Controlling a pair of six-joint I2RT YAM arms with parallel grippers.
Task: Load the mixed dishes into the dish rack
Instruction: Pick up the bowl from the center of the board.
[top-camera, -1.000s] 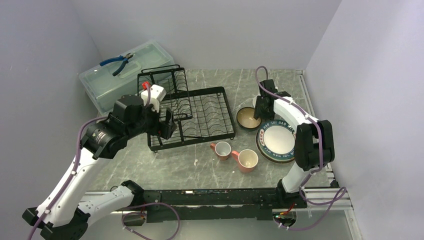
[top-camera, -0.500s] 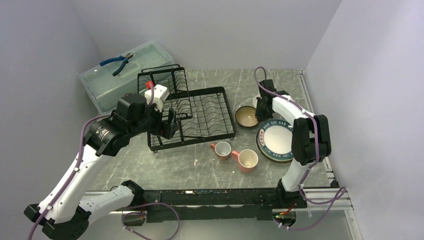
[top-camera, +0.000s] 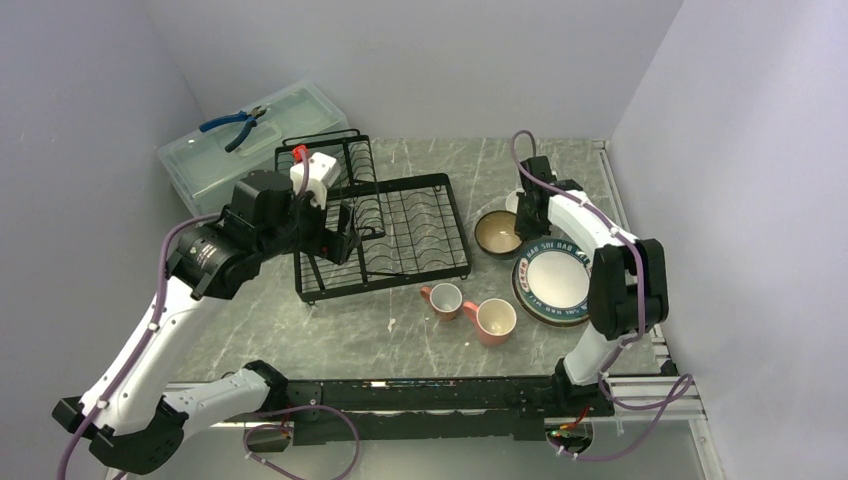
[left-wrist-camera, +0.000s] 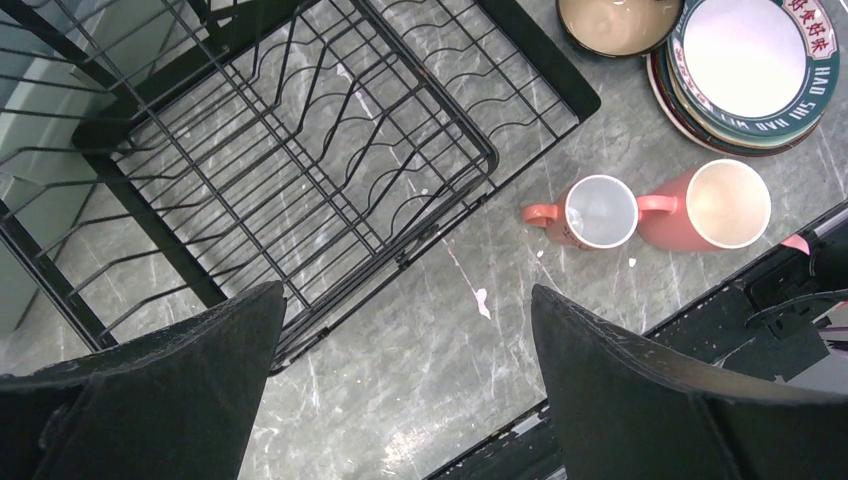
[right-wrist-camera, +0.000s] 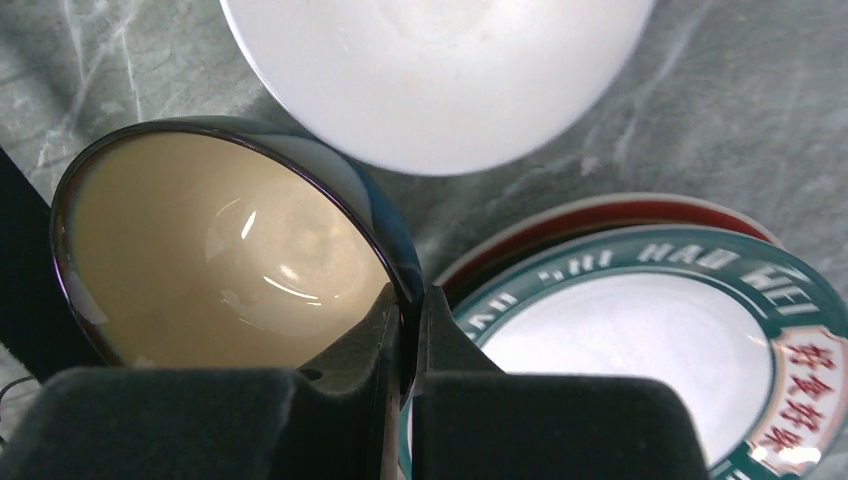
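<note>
A dark bowl with a cream inside (right-wrist-camera: 220, 250) sits right of the black wire dish rack (top-camera: 385, 225). My right gripper (right-wrist-camera: 410, 300) is shut on this bowl's rim, one finger inside and one outside. Beyond it lies a small white bowl (right-wrist-camera: 430, 70). The stack of plates (top-camera: 553, 282), white with a teal lettered rim on top, lies close by at the right. Two pink mugs (top-camera: 443, 298) (top-camera: 492, 320) stand upright in front of the rack. My left gripper (left-wrist-camera: 405, 290) hangs open and holds nothing, above the rack's near left corner (left-wrist-camera: 300, 150).
A translucent pale green lidded box (top-camera: 215, 170) with blue pliers (top-camera: 235, 125) on it stands at the back left, touching the rack's raised end. Walls close in on both sides. A black rail (top-camera: 420, 390) runs along the table's near edge.
My right gripper has shut on the dark bowl's rim. The left gripper has risen a little and drifted toward the back, still open.
</note>
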